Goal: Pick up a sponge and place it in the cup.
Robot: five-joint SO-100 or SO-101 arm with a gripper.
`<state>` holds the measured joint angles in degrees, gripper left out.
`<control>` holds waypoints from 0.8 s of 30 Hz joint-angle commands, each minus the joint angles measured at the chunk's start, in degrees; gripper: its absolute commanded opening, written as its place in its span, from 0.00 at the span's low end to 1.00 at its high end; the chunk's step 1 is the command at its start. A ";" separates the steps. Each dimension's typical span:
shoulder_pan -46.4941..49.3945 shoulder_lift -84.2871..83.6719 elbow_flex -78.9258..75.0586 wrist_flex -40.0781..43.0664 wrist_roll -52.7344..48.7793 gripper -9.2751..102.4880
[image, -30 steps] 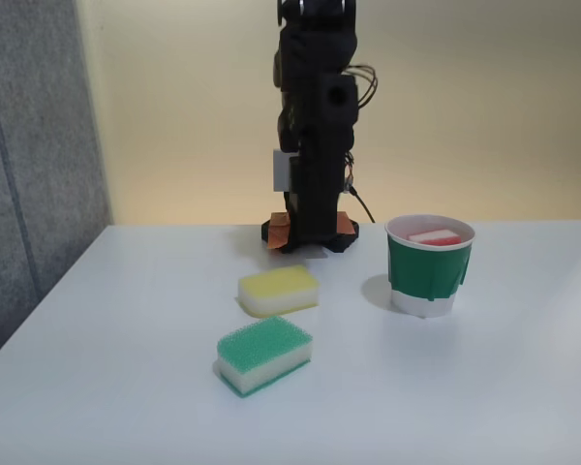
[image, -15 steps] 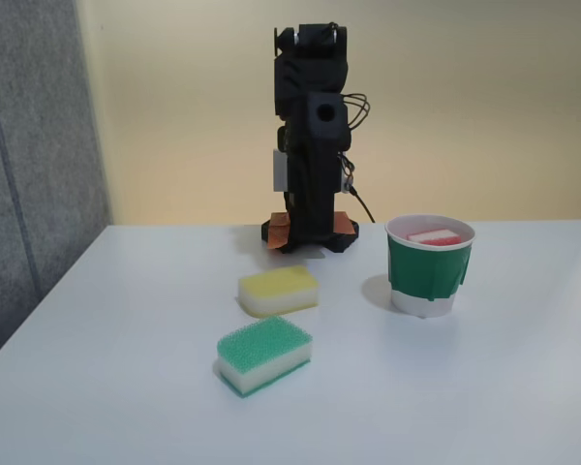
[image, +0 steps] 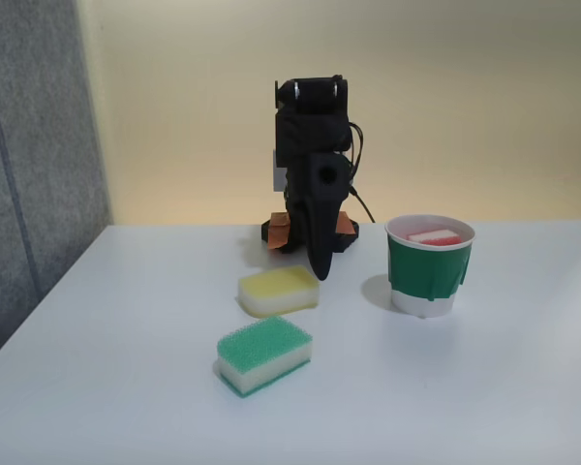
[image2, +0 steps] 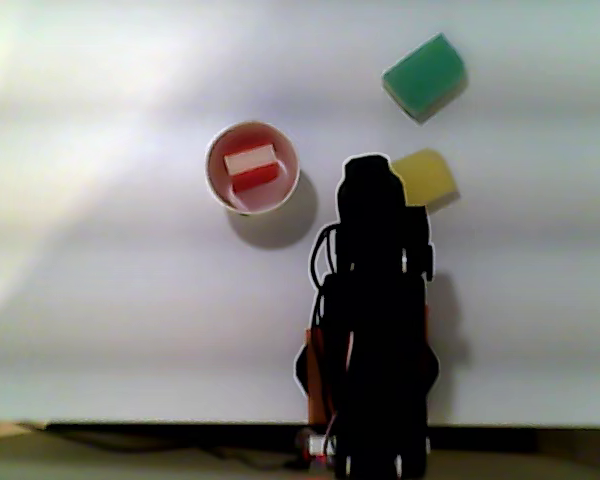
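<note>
The red and white sponge lies inside the green paper cup, its top showing just below the rim. From above in the other view, the sponge rests in the cup on its side, with both its white and red layers showing. My black gripper hangs pointing down with its fingers closed to a point and nothing between them. It is left of the cup and just behind the yellow sponge. In the other view the gripper sits between the cup and the yellow sponge.
A yellow-topped sponge lies near the table's middle, and a green-topped sponge lies in front of it. The arm's base stands at the back of the white table. A grey panel borders the left.
The arm has folded down from upright. The gripper has swung downward and now points at the table behind the yellow sponge. Sponges and cup have not moved.
</note>
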<state>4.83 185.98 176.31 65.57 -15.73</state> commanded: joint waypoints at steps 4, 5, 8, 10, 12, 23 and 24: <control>0.70 0.97 0.79 6.94 -1.05 0.08; 0.70 0.97 0.79 7.91 -0.97 0.08; 0.70 0.97 0.79 10.99 -0.79 0.08; 0.70 1.05 0.79 13.10 0.00 0.08; 0.70 1.05 0.79 13.10 0.09 0.08; 0.70 1.05 0.79 13.10 0.09 0.08; 0.70 1.05 0.79 13.10 0.09 0.08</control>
<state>4.83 186.94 177.01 72.77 -14.94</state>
